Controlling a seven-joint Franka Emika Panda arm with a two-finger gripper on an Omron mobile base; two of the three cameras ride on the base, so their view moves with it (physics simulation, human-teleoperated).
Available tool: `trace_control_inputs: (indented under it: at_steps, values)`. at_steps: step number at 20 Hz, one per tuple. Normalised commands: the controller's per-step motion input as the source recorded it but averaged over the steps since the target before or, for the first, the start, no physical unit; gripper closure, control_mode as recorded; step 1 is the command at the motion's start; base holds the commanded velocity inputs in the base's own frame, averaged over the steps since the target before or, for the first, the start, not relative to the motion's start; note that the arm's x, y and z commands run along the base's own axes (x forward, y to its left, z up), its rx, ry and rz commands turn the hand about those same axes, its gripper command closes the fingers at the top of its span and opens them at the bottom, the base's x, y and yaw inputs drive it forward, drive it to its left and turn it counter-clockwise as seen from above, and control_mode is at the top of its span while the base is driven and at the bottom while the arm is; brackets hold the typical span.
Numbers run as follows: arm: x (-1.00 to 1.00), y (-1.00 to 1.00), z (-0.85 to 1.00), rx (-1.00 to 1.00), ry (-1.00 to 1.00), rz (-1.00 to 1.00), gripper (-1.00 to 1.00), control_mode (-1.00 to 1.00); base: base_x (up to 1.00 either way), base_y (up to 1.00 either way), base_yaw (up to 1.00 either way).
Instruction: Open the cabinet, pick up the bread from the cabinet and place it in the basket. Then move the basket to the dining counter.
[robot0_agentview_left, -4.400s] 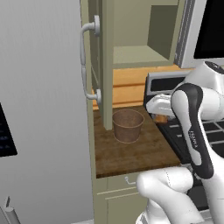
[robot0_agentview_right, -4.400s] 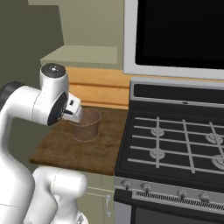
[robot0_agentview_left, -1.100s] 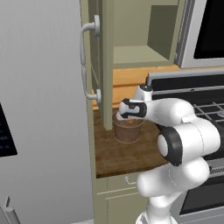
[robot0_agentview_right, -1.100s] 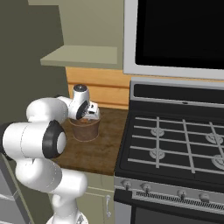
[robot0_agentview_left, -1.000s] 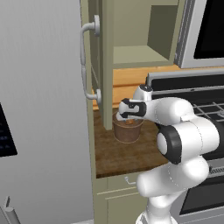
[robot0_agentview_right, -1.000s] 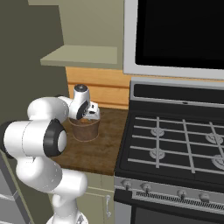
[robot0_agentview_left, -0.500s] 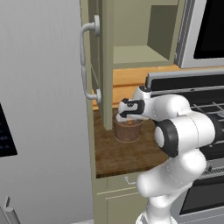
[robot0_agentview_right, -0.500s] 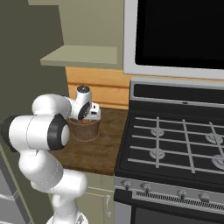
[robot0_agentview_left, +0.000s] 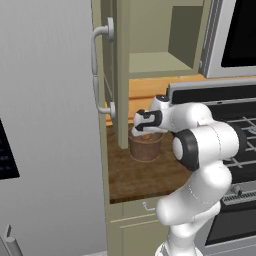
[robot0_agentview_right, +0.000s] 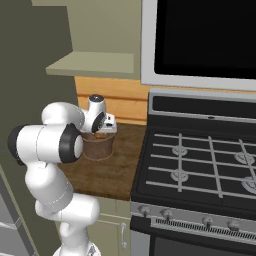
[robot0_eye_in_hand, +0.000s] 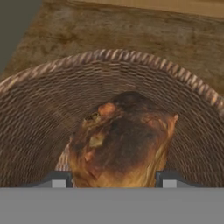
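Observation:
The brown woven basket (robot0_agentview_left: 145, 149) (robot0_agentview_right: 98, 148) stands on the short dark wood worktop (robot0_agentview_left: 136, 176), below the open olive cabinet (robot0_agentview_left: 120, 75) with its pale shelf (robot0_agentview_left: 156, 65). My gripper (robot0_agentview_left: 143, 132) (robot0_agentview_right: 103, 132) (robot0_eye_in_hand: 114, 179) points down into the basket's mouth and is shut on the bread (robot0_eye_in_hand: 122, 144), a dark brown crusty lump. In the hand view the bread hangs between the two finger tips, with the basket's woven wall (robot0_eye_in_hand: 39, 109) all around it. I cannot tell whether the bread touches the basket's bottom. The dining counter is out of view.
A grey fridge (robot0_agentview_left: 45, 125) stands left of the cabinet door and its curved silver handle (robot0_agentview_left: 96, 70). A black gas stove (robot0_agentview_right: 200, 160) adjoins the worktop on the right, with a microwave (robot0_agentview_right: 205, 40) above it. My elbow (robot0_agentview_left: 200, 145) looms over the worktop's right side.
The hand stays over the basket with the bread in its grip. Earlier the arm swung round and reached down into the basket; since then the elbow has shifted a little.

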Motion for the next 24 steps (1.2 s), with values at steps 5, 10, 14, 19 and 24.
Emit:
trace_control_inputs:
  at_steps: [5,10,14,19,24]
  values:
    - [0.00,0.11,-0.08,-0.02,0.02,0.01,-1.00,-1.00,0.00,0.00,0.00]
    - [-0.08,0.01,0.09,0.00,0.00,0.01,-1.00,-1.00,0.00,0.00,0.00]
    - [-0.28,0.00,0.24,0.00,0.00,0.00,-1.00,-1.00,0.00,0.00,0.00]
    - [-0.37,0.00,0.53,0.00,-0.01,0.00,-1.00,-1.00,0.00,0.00,0.00]
    - [-0.75,-0.13,0.14,0.00,0.00,-0.07,-1.00,-1.00,0.00,0.00,0.00]
